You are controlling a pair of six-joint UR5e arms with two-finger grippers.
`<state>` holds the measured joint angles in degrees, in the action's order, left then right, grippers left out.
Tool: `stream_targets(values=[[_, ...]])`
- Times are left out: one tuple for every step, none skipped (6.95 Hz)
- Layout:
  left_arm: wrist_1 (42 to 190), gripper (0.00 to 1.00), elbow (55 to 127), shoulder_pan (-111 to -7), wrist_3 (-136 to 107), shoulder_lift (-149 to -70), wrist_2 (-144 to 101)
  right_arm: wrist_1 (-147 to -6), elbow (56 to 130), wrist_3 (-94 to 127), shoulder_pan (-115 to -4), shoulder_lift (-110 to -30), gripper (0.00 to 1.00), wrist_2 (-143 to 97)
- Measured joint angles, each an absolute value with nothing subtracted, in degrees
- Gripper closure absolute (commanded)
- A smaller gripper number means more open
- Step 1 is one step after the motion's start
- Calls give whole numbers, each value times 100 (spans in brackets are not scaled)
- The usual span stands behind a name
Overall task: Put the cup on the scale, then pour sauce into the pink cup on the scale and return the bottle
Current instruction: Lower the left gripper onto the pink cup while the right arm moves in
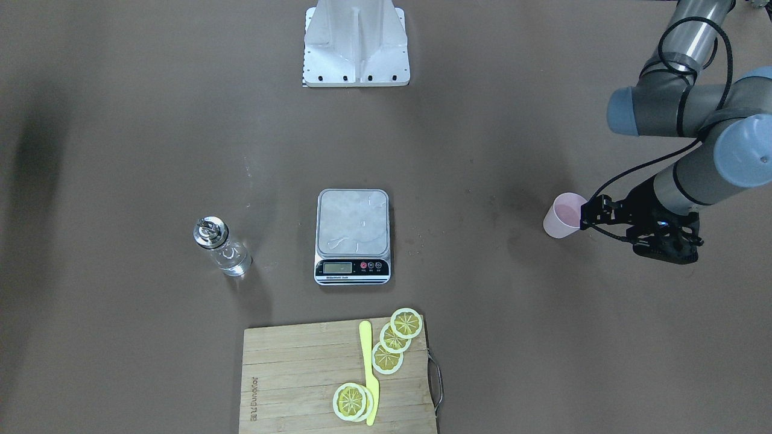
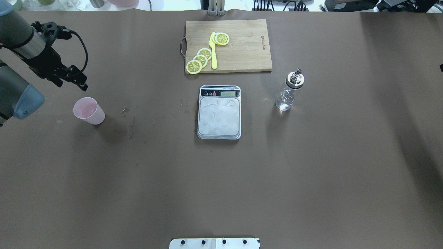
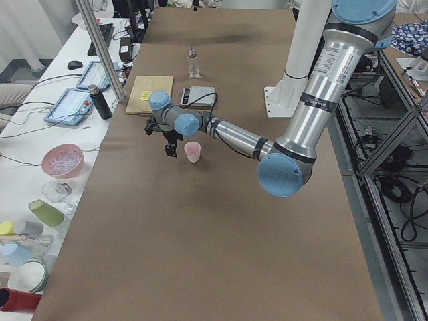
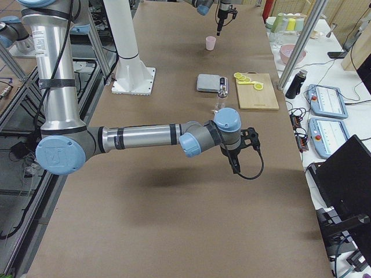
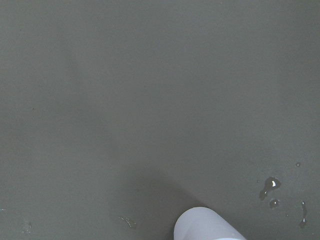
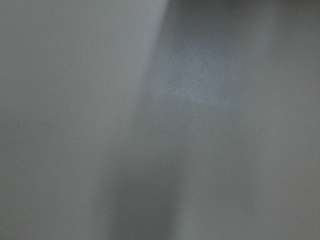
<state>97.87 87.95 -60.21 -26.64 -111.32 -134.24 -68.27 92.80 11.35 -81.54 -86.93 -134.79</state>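
Cup (image 2: 89,110) stands near left end effector (image 2: 73,81), seemingly untouched, off scale (image 2: 219,117).

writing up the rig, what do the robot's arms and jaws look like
The left arm and right arm match: silver tubes, grey joints, pale blue round end caps. Each ends in a black wrist unit with black jaws, and a black cable loops along the outside.

Left claw (image 2: 74,82) spread, pointing down, right claw (image 4: 234,163) hanging, open
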Motion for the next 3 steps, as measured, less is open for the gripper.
stream_targets(values=[[9808,3,8784,-6007,-2673,-11133,-13422,-6816,9498,880,-8001,-8894,0,-13566],[9814,3,8783,-6000,-2685,-11138,-13421,-6803,9712,524,-7877,-9094,0,-13601],[9816,3,8787,-5997,-2691,-11142,-13421,-6795,9869,112,-7775,-9229,0,-13604]])
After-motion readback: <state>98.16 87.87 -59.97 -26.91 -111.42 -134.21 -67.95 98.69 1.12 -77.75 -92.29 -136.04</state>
